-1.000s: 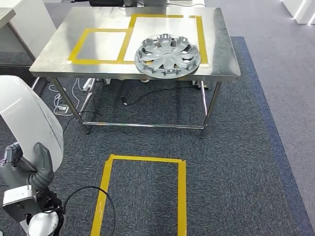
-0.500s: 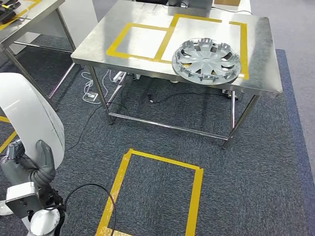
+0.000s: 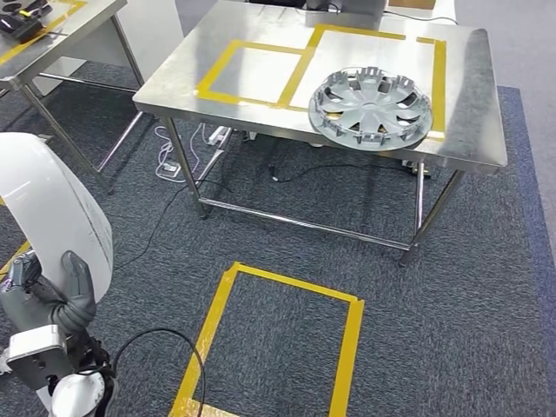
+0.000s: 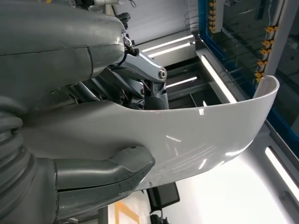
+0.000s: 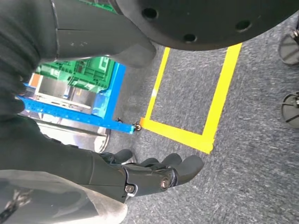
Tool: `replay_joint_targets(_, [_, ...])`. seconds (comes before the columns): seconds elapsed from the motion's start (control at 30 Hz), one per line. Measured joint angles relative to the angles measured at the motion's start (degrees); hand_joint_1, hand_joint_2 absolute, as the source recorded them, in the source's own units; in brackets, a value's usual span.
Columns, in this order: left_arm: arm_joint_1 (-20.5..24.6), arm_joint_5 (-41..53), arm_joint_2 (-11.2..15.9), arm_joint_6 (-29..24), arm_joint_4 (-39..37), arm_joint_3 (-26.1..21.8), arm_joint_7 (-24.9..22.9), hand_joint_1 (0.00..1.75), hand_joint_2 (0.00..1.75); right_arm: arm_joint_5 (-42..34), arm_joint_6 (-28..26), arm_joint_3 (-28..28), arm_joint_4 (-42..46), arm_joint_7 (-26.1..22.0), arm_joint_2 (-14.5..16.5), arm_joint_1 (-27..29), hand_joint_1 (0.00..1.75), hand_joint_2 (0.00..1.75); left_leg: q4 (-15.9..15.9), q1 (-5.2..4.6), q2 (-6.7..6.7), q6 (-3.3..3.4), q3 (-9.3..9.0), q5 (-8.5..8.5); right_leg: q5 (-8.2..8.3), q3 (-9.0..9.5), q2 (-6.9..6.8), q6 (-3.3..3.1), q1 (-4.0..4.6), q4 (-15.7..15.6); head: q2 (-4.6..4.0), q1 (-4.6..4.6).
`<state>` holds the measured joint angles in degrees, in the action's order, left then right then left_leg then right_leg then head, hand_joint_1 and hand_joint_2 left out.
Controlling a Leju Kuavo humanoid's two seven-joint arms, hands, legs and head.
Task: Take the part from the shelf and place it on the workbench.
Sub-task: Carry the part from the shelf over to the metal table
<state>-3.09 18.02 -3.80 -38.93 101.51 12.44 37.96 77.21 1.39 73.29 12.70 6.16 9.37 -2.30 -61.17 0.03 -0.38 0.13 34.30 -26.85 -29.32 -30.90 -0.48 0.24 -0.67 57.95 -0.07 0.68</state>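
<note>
My left robot hand (image 4: 88, 154) clamps the curved white part (image 3: 49, 213) at lower left of the head frame, thumb pressed flat on its face so it cannot slip. The steel surface (image 3: 472, 104) lies ahead at upper right, already bearing a hubcap (image 3: 370, 106). My right robot hand (image 5: 155, 175) hangs loosely spread, holding nothing.
</note>
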Motion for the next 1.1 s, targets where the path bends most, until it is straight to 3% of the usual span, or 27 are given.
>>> replay_joint_targets(0.03, [0.0, 0.0, 0.0, 0.0, 0.0, 0.0, -0.1, 1.75, 1.75, -0.1, -0.1, 0.1, 0.0, -0.1, 0.0, 0.0, 0.00, 1.75, 1.8, -0.15, 0.09, 0.21, -0.82, 0.23, -0.06, -0.04, -0.05, 0.25, 0.07, 0.0, 0.00, -0.04])
replay_joint_targets(0.17, [-0.2, 0.0, 0.1, 0.0, 0.0, 0.0, -0.4, 1.75, 1.75, -0.3, -0.2, 0.3, 0.0, -0.4, 0.1, -0.2, 0.00, 1.75, 3.3, -0.10, 0.04, 1.23, -1.24, 0.23, -0.59, -0.43, -0.19, 1.48, 0.05, 0.2, 0.00, -0.11])
replay_joint_targets(0.23, [-0.3, -0.1, 0.1, 0.0, 0.1, 0.0, -0.5, 1.75, 1.75, -0.4, -0.2, 0.3, 0.0, -0.7, 0.1, -0.2, 0.00, 1.75, 3.8, 0.10, 0.07, 1.82, -1.49, 0.47, -2.98, -2.64, 0.09, 1.83, 0.07, 4.5, 0.00, -0.37])
replay_joint_targets(0.3, [-0.4, -0.1, 0.1, 0.0, 0.1, 0.0, -0.6, 1.75, 1.75, -0.4, -0.2, 0.3, 0.0, -0.9, 0.1, -0.2, 0.00, 1.75, 3.8, 0.00, 0.08, 2.08, -1.49, 0.39, -6.15, -6.56, 0.31, 2.00, 0.09, 12.2, 0.00, -0.55])
replay_joint_targets(0.33, [-0.5, -0.2, 0.1, 0.0, 0.1, 0.0, -0.6, 1.75, 1.75, -0.4, -0.2, 0.3, 0.0, -0.9, 0.1, -0.1, 0.00, 1.75, 3.8, -0.05, 0.05, 2.15, -1.53, 0.34, -6.77, -8.12, 0.32, 2.06, 0.08, 14.9, 0.00, -0.54])
replay_joint_targets(0.37, [-0.6, -0.2, 0.1, 0.0, 0.1, 0.0, -0.6, 1.75, 1.75, -0.4, -0.1, 0.3, 0.0, -0.9, 0.1, -0.1, 0.00, 1.75, 3.8, -0.07, -0.02, 2.19, -1.60, 0.28, -6.26, -8.74, 0.33, 2.10, 0.07, 15.6, 0.00, -0.56])
replay_joint_targets(0.4, [-0.6, -0.3, 0.1, 0.0, 0.1, 0.0, -0.7, 1.75, 1.75, -0.3, -0.1, 0.3, 0.0, -0.9, 0.1, 0.0, 0.00, 1.75, 3.7, -0.08, -0.10, 2.18, -1.71, 0.20, -4.68, -8.24, 0.33, 2.09, 0.06, 14.1, 0.00, -0.56])
replay_joint_targets(0.47, [-0.6, -0.4, 0.1, 0.0, 0.1, 0.0, -0.7, 1.75, 1.75, -0.3, -0.1, 0.3, 0.0, -1.0, 0.1, 0.0, 0.00, 1.75, 3.6, -0.11, -0.29, 1.96, -1.98, -0.06, -0.58, -4.84, 0.39, 1.92, 0.03, 6.4, 0.00, -0.56])
replay_joint_targets(0.53, [-0.6, -0.5, 0.1, 0.0, 0.1, 0.0, -0.7, 1.75, 1.75, -0.3, -0.1, 0.3, 0.0, -1.1, 0.1, -0.1, 0.00, 1.75, 3.4, -0.29, -0.40, 1.48, -1.96, -0.33, 1.19, -1.99, 0.54, 1.53, 0.07, 0.7, 0.00, -0.50])
replay_joint_targets(0.63, [-0.7, -0.5, 0.1, 0.0, 0.2, 0.0, -0.7, 1.75, 1.75, -0.3, -0.1, 0.3, 0.0, -1.1, 0.1, -0.1, 0.00, 1.75, 3.3, -0.32, -0.44, 0.74, -1.93, -0.51, 1.10, -1.25, 0.59, 0.75, 0.16, -0.4, 0.00, -0.49])
replay_joint_targets(0.7, [-0.6, -0.5, 0.1, 0.0, 0.2, 0.0, -0.7, 1.75, 1.75, -0.3, -0.1, 0.3, 0.0, -1.2, 0.1, 0.0, 0.00, 1.75, 1.5, -0.19, -0.35, 0.12, -1.36, -1.80, 1.11, -0.85, 0.46, 0.10, -0.04, -0.7, 0.00, -0.31])
replay_joint_targets(0.8, [-0.7, -0.5, 0.1, 0.0, 0.3, 0.0, -0.7, 1.75, 1.75, -0.3, -0.1, 0.3, 0.0, -1.2, 0.2, -0.1, 0.00, 1.75, -8.8, 0.14, -0.23, -0.73, 3.49, -6.51, 0.73, -0.33, 0.26, -0.55, -0.15, -0.8, 0.00, -0.03])
replay_joint_targets(0.83, [-0.8, -0.5, 0.1, 0.0, 0.3, 0.0, -0.7, 1.75, 1.75, -0.3, -0.1, 0.3, 0.0, -1.2, 0.2, -0.1, 0.00, 1.75, -12.0, 0.25, -0.21, -0.87, 5.19, -7.40, 0.52, -0.17, 0.25, -0.60, -0.15, -0.8, 0.00, -0.05])
replay_joint_targets(0.87, [-0.8, -0.5, 0.1, 0.0, 0.3, 0.0, -0.7, 1.75, 1.75, -0.3, -0.1, 0.3, 0.0, -1.3, 0.2, 0.0, 0.00, 1.75, -13.4, 0.32, -0.19, -0.92, 6.08, -7.23, 0.27, 0.06, 0.25, -0.57, -0.15, -0.8, 0.00, -0.04])
replay_joint_targets(0.9, [-0.8, -0.5, 0.1, 0.0, 0.3, 0.0, -0.7, 1.75, 1.75, -0.3, -0.1, 0.3, 0.0, -1.3, 0.2, 0.0, 0.00, 1.75, -12.5, 0.37, -0.16, -0.87, 5.87, -5.91, 0.01, 0.43, 0.26, -0.48, -0.15, -0.8, 0.00, -0.03])
replay_joint_targets(0.97, [-0.8, -0.6, 0.1, 0.0, 0.3, 0.0, -0.7, 1.75, 1.75, -0.3, -0.2, 0.3, 0.0, -1.4, 0.2, 0.0, 0.00, 1.75, -5.4, 0.40, 0.00, -0.52, 2.77, -1.46, -0.65, 1.38, 0.27, -0.18, -0.15, -0.8, 0.00, -0.04])
replay_joint_targets(1.0, [-0.8, -0.6, 0.2, 0.0, 0.3, 0.1, -0.7, 1.75, 1.75, -0.2, -0.2, 0.3, 0.0, -1.5, 0.2, 0.0, 0.00, 1.75, -1.6, 0.30, 0.10, -0.32, 0.98, -0.10, -1.06, 1.70, 0.28, 0.11, -0.06, -0.8, 0.00, -0.03])
replay_joint_targets(1.03, [-0.7, -0.6, 0.2, 0.0, 0.3, 0.1, -0.7, 1.75, 1.75, -0.2, -0.3, 0.3, 0.0, -1.6, 0.2, 0.0, 0.00, 1.75, 0.9, 0.17, 0.19, -0.07, -0.28, 0.40, -1.38, 1.83, 0.26, 0.46, 0.00, -0.9, 0.00, -0.05])
replay_joint_targets(1.1, [-0.6, -0.6, 0.2, 0.0, 0.4, 0.1, -0.7, 1.75, 1.75, -0.2, -0.3, 0.3, 0.0, -1.9, 0.2, -0.1, 0.00, 1.75, 2.7, -0.12, 0.16, 0.56, -1.14, -0.40, -1.48, 2.34, 0.17, 1.38, 0.10, -1.0, 0.00, -0.11])
